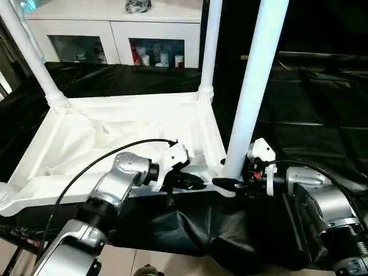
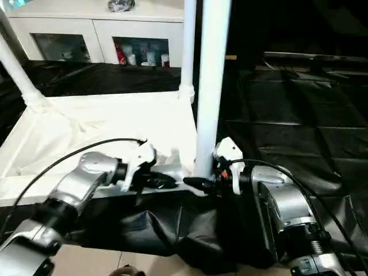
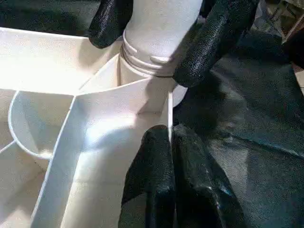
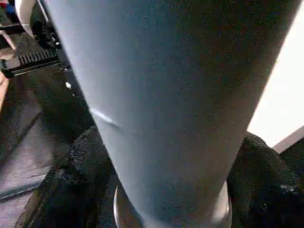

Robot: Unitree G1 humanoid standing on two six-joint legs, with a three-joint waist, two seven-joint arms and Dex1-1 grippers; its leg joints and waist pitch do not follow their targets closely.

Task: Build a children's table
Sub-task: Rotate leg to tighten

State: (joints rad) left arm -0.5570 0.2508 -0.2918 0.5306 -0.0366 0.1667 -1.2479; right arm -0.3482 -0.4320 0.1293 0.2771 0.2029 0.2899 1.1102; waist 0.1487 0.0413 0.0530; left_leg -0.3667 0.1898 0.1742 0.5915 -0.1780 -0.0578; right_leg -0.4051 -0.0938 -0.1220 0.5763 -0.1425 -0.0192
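The white tabletop (image 1: 86, 144) lies upside down on the black-draped work table. Two white legs stand in its far corners, one on the left (image 1: 29, 52) and one on the right (image 1: 210, 46). A third leg (image 1: 253, 86) stands upright in the near right corner socket. My right gripper (image 1: 230, 181) is closed around the base of this leg, one black finger on each side (image 3: 209, 42). My left gripper (image 1: 192, 181) is shut on the tabletop's thin near rim (image 3: 118, 109), just left of that corner. The near left corner socket (image 1: 6, 198) holds a leg too.
A white cabinet (image 1: 115, 40) with glass doors stands behind the work table. Black cloth (image 1: 310, 103) spreads to the right of the tabletop. A black cable (image 1: 103, 158) arcs over my left forearm. The work table's front edge runs just below both grippers.
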